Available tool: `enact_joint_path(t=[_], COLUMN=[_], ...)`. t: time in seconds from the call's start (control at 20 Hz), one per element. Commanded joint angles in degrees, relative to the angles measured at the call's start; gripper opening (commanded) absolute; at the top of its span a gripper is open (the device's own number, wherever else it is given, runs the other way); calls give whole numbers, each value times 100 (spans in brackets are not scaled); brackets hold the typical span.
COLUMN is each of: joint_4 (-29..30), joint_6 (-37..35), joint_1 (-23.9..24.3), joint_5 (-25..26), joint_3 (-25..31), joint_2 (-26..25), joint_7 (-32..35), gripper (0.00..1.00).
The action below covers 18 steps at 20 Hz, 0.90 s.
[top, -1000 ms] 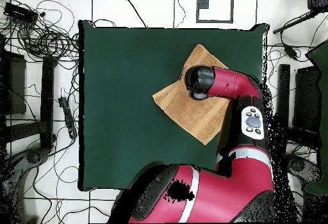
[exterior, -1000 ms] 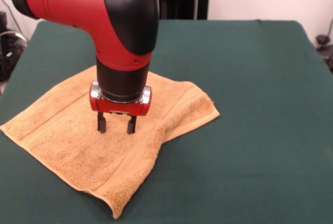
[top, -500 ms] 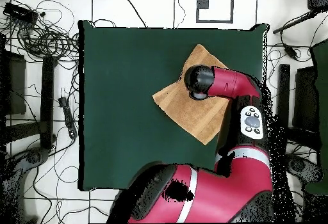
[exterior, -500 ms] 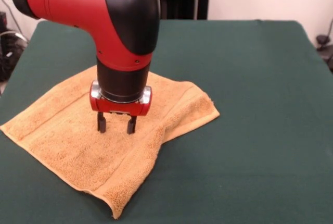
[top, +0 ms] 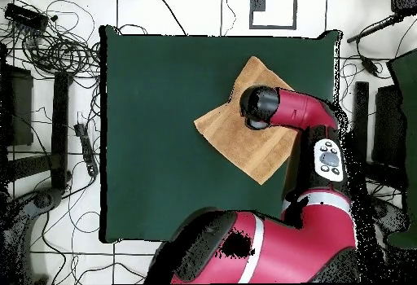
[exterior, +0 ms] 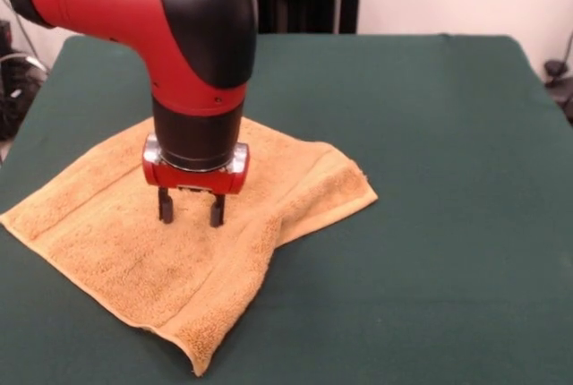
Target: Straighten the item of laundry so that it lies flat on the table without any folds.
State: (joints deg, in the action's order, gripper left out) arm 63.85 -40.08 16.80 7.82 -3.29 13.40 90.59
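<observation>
A golden-orange towel (exterior: 134, 242) lies on the dark green table (exterior: 430, 179), spread at the left of the front view with a woven band along its left side. Its right part is doubled over, with a raised fold running from the middle toward the near corner (exterior: 201, 363). My gripper (exterior: 190, 213) hangs open just above the towel's middle, with nothing between its fingers. From overhead the towel (top: 224, 131) shows as a diamond near the table's top right, and the arm's wrist (top: 261, 107) covers the gripper.
The table's (top: 163, 119) felt surface stretches wide to the right of the towel in the front view. Cables and equipment (top: 49, 46) lie on the floor beyond the table's edges.
The gripper has shifted a little to the left in the front view, still open and just above the towel. The towel has not moved.
</observation>
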Motion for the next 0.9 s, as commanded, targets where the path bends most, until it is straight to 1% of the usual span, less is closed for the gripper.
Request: enact_joint_path(t=[0.05,0.35,0.55,0.9], joint_4=[1281,1395,1422,1427], joint_6=[618,721,649,750], joint_1=[350,509,477,433], joint_5=[292,534,549,581], joint_3=[170,49,-66,-154], joint_2=[-519,-449,-438,-503], joint_7=[574,245,323,452], gripper=[100,100,100,100])
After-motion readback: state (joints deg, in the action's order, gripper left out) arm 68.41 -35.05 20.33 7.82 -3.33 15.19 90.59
